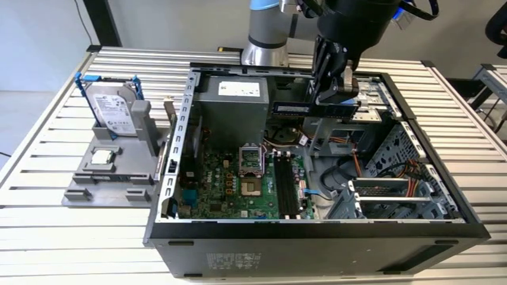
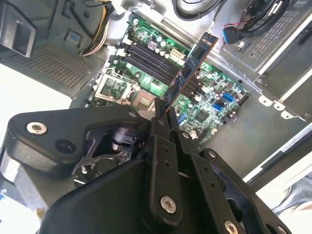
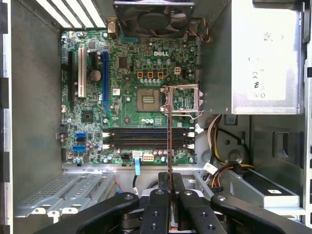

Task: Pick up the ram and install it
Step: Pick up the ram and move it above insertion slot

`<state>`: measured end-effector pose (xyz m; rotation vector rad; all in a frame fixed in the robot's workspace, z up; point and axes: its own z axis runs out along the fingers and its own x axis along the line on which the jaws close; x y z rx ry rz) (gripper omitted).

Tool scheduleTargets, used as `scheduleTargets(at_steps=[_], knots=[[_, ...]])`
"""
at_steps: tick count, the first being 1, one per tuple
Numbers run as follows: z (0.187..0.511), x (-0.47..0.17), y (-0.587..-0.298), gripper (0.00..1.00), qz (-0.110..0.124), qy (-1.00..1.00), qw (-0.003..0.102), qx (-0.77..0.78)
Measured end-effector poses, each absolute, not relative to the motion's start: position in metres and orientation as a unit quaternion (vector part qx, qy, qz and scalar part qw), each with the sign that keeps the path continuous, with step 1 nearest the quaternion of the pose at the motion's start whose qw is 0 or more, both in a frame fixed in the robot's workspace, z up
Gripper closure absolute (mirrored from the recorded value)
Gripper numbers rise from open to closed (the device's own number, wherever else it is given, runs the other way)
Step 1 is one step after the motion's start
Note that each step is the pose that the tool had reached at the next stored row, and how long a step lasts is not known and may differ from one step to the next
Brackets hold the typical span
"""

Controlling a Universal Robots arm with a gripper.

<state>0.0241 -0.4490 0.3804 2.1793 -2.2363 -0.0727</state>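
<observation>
We see the claw (image 1: 336,95) clamped shut on the ram (image 1: 311,108), which hangs in the air above the motherboard (image 1: 237,184) inside the open computer case (image 1: 317,240). In the second wrist view the ram juts from the claw's fingertips, tilted over the motherboard and clear of it. In the first wrist view it appears edge-on, crossing the motherboard's black memory slots (image 3: 141,138).
</observation>
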Motion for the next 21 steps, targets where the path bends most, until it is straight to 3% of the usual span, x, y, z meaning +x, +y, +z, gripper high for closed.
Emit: scheduleTargets(at_steps=[21], knots=[[0.3804,0.0241,-0.4490,1.00,-0.024,-0.784,0.007,0.621]])
